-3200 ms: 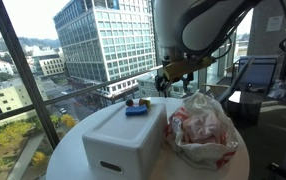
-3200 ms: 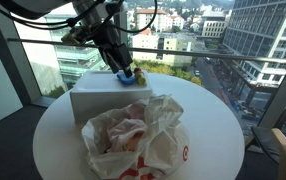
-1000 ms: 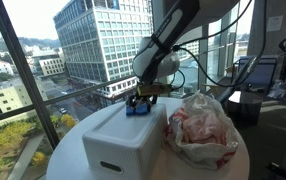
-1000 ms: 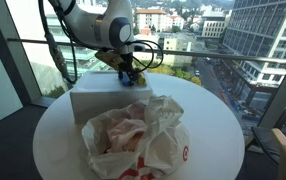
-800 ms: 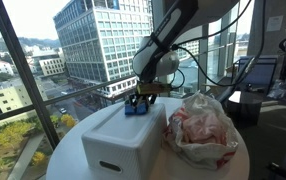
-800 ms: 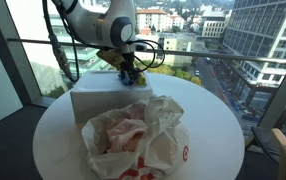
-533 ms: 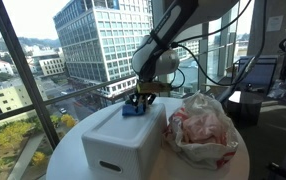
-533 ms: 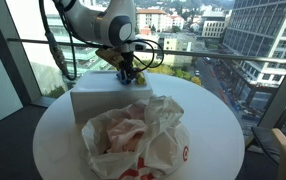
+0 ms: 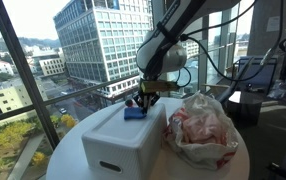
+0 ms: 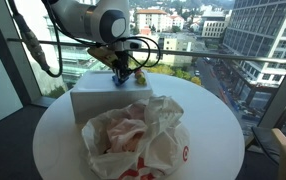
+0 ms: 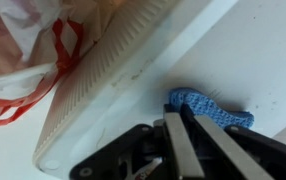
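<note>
A small blue knitted piece (image 11: 218,107) lies on top of a white box (image 9: 123,140) on a round white table (image 10: 218,125). In the wrist view my gripper (image 11: 177,113) has its two fingers drawn together, the tips pinching the near end of the blue piece. In both exterior views the gripper (image 9: 141,101) (image 10: 123,77) points down at the far end of the box top (image 10: 91,100), with the blue piece (image 9: 133,114) right under it. The part of the piece between the tips is hidden.
A crumpled white plastic bag with red print (image 9: 198,125) (image 10: 133,138) lies against the box, close to the gripper (image 11: 23,50). Glass window walls with a railing (image 10: 183,52) ring the table. A screen (image 9: 255,75) stands behind the bag.
The fingers, apart a second ago, have come together at the blue piece. The piece has shifted slightly on the box top, and the arm's upper part has swung.
</note>
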`<state>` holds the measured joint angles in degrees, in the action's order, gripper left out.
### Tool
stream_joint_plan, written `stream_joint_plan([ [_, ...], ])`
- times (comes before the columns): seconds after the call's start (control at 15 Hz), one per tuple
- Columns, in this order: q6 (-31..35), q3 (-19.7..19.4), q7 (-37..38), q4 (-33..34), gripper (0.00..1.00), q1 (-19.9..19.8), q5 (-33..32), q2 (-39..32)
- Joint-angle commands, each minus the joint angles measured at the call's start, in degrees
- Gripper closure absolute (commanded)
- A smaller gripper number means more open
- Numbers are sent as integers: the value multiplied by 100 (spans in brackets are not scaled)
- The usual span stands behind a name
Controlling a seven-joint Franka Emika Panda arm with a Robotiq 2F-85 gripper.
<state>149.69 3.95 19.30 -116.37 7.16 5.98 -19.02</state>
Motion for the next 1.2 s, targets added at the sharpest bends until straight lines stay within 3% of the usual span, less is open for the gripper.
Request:
stream_joint_plan([
  [0.0, -203, -43, 87, -563, 89, 126, -83, 729],
  [0.33, -808, -101, 745, -969, 91, 251, -784, 1670],
  [0.47, -1377, -80, 1212, -1098, 90, 194, -1305, 2049],
  [0.8, -2859, -16, 2095, -1555, 92, -220, -1748, 2820],
  [1.13, -3331, -87, 2504, -1839, 91, -674, -1852, 2711],
])
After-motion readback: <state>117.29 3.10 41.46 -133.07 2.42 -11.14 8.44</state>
